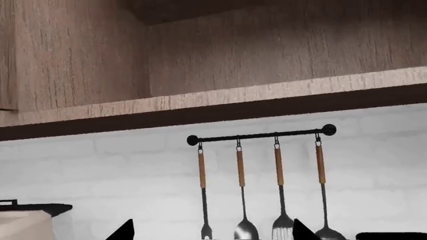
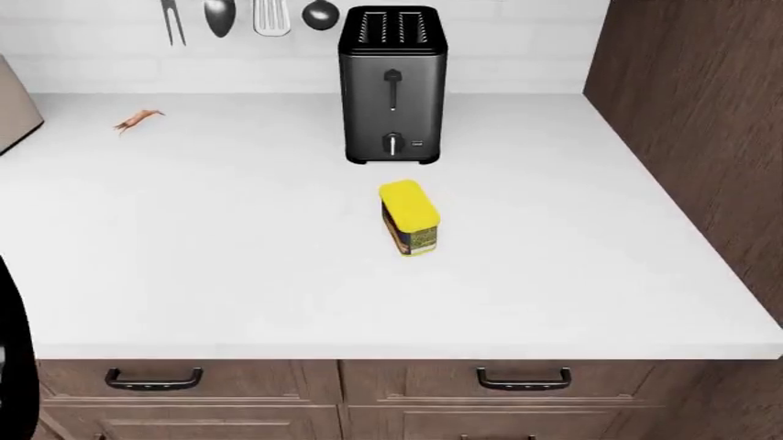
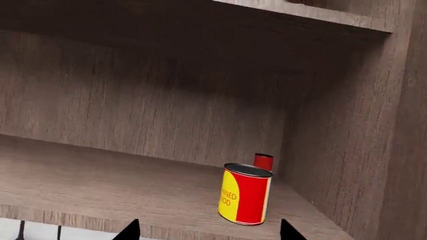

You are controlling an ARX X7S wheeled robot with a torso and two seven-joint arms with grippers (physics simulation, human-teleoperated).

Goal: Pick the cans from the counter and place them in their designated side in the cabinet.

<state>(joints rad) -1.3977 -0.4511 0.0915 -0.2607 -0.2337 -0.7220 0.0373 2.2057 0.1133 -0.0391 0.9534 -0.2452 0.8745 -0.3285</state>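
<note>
Cans split: red-and-yellow can (image 3: 245, 195) upright on cabinet shelf (image 3: 100, 190) near its right wall, yellow-topped can (image 2: 409, 216) on white surface (image 2: 220, 238) near toaster (image 2: 391, 82); right pincer (image 3: 208, 231) and left pincer (image 1: 212, 231) both released, empty.

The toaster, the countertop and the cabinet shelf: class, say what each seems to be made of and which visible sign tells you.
Toaster: seemingly brushed steel, grey with a soft sheen, topped by a black slotted cap, perhaps plastic.
Countertop: smooth, matte white slab without any pattern, possibly solid surface or laminate; the render leaves it open.
Cabinet shelf: wood or wood veneer, brown with fine streaked grain, matte.
</note>
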